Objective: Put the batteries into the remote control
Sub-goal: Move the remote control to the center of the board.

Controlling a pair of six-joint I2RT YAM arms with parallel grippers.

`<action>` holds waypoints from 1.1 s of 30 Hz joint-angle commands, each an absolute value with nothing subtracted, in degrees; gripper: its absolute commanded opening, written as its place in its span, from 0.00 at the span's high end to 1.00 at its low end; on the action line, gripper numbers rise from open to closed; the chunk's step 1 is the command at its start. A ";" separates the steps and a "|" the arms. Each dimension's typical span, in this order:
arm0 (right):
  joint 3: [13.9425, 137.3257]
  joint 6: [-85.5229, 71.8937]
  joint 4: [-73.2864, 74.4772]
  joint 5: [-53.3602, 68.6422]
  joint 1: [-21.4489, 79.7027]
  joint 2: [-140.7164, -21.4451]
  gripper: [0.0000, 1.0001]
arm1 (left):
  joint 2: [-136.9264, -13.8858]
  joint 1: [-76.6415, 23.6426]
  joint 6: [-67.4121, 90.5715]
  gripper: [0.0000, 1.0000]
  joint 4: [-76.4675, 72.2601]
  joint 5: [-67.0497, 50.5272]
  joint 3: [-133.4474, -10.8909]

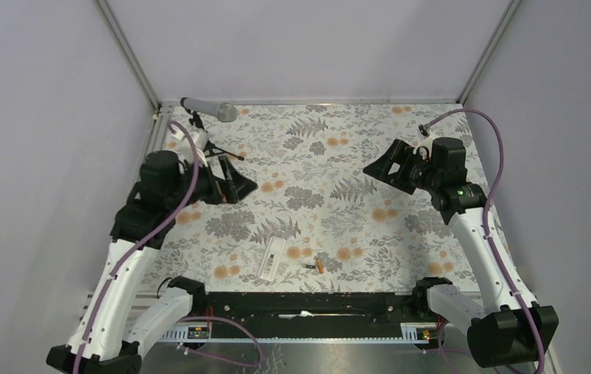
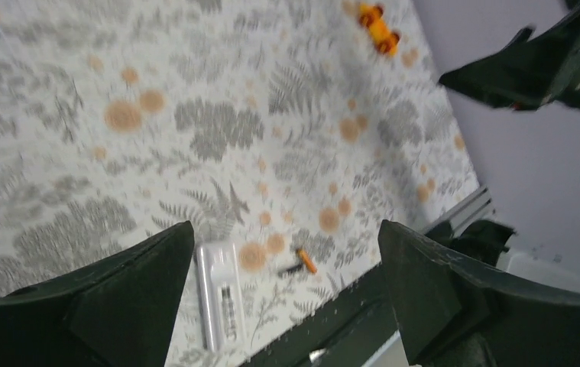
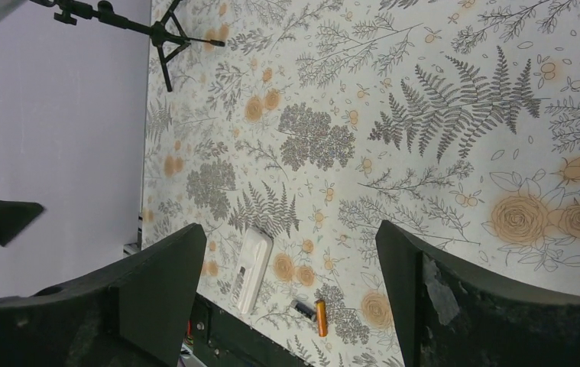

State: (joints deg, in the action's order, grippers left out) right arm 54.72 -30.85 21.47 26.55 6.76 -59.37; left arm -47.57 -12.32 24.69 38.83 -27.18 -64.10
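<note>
Overhead, left gripper (image 2: 285,229) and right gripper (image 3: 290,227) hold jaws wide, empty; the remote control (image 2: 218,294) bears print too small to read.

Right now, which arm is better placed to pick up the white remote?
Left, probably: the open left fingers hover nearer the remote, which lies left of the batteries; the right fingers hang farther away.

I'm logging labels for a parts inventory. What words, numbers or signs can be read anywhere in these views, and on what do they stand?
No text is readable in any view.
Dark marks on the remote: too blurred to read.
The batteries: too small to show any label.
</note>
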 commanded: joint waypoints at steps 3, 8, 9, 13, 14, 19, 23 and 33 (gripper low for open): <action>52.46 -32.76 20.92 27.81 7.38 -56.27 0.09 | -47.30 -26.83 33.26 0.01 36.93 -4.71 -53.63; 48.44 -34.22 20.59 26.80 7.51 -54.48 0.09 | -52.56 -39.91 38.85 0.01 40.06 8.94 -49.02; 47.77 -34.51 20.48 26.51 7.48 -54.09 0.07 | -53.79 -42.50 40.31 0.01 39.97 10.73 -48.18; 45.05 -35.02 20.52 25.79 7.55 -52.76 0.00 | -60.50 -53.71 43.55 0.01 37.22 17.25 -45.27; 44.60 -35.16 20.56 25.61 7.48 -52.47 0.00 | -62.71 -55.16 44.29 0.02 36.78 18.11 -44.79; 43.55 -35.21 21.52 25.87 7.47 -51.42 0.00 | -69.27 -58.56 46.71 0.09 33.25 17.57 -43.09; 42.56 -35.21 22.44 25.56 7.50 -50.05 0.00 | -70.77 -58.80 48.58 0.11 31.44 18.64 -39.98; 40.52 -35.35 24.14 25.84 7.48 -47.68 0.02 | -77.93 -58.85 51.68 0.24 28.51 17.22 -38.20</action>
